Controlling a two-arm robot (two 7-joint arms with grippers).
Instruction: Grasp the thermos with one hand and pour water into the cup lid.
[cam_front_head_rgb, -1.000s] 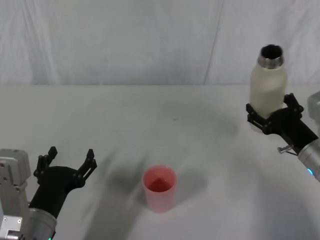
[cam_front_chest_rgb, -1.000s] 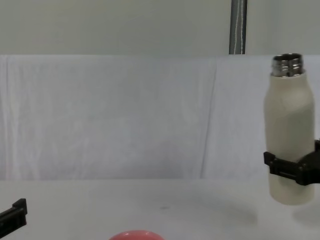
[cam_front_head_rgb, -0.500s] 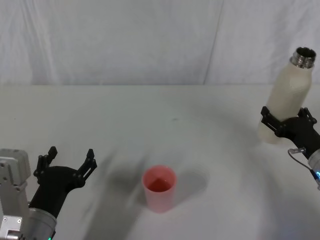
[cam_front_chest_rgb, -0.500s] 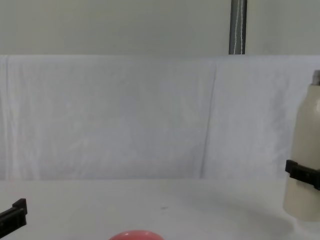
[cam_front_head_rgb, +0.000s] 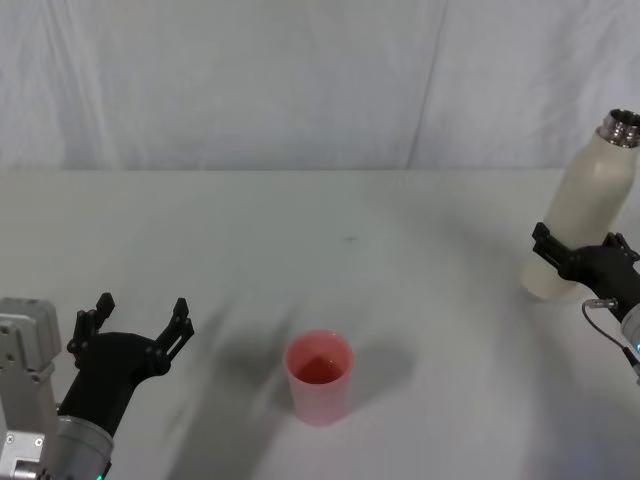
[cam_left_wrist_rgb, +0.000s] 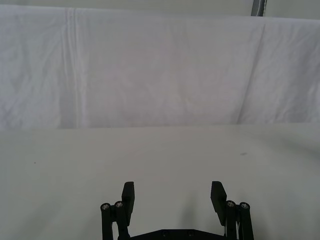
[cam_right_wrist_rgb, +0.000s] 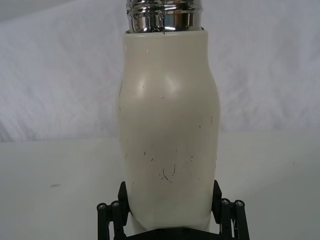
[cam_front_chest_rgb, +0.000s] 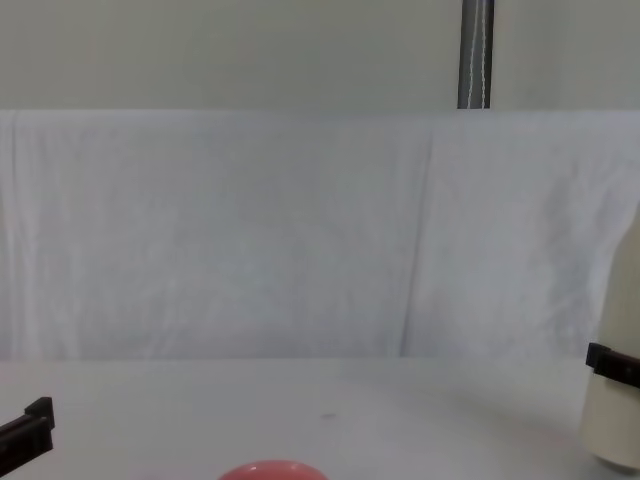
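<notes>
**Thermos gripped at the bench's right edge, cup lid standing alone**

The right pincer (cam_front_head_rgb: 578, 262) is closed around the lower body of the thermos (cam_front_head_rgb: 580, 222), its black fingers (cam_right_wrist_rgb: 223, 210) pressed against the cream-white wall on both sides. The thermos is well to the right of the cup lid (cam_front_head_rgb: 319, 377) and farther back on the bench (cam_front_head_rgb: 300, 230). It leans a little, its uncapped steel neck (cam_front_head_rgb: 623, 127) tipped away from the cup lid. In the right wrist view the thermos (cam_right_wrist_rgb: 167, 135) rises straight up from between the fingers, the threaded neck (cam_right_wrist_rgb: 164, 15) shiny at the top. The chest view catches just a sliver of the thermos (cam_front_chest_rgb: 618, 420) at the right edge, with a black finger across it.

The cup lid is a pink-red cup standing upright with its mouth up, nothing touching it; from the chest only its curved top edge (cam_front_chest_rgb: 272, 470) shows.

The left pincer (cam_front_head_rgb: 135, 335) hovers to the left of the cup lid, well apart from it, its fingers (cam_left_wrist_rgb: 128, 197) spread wide and holding nothing.
</notes>
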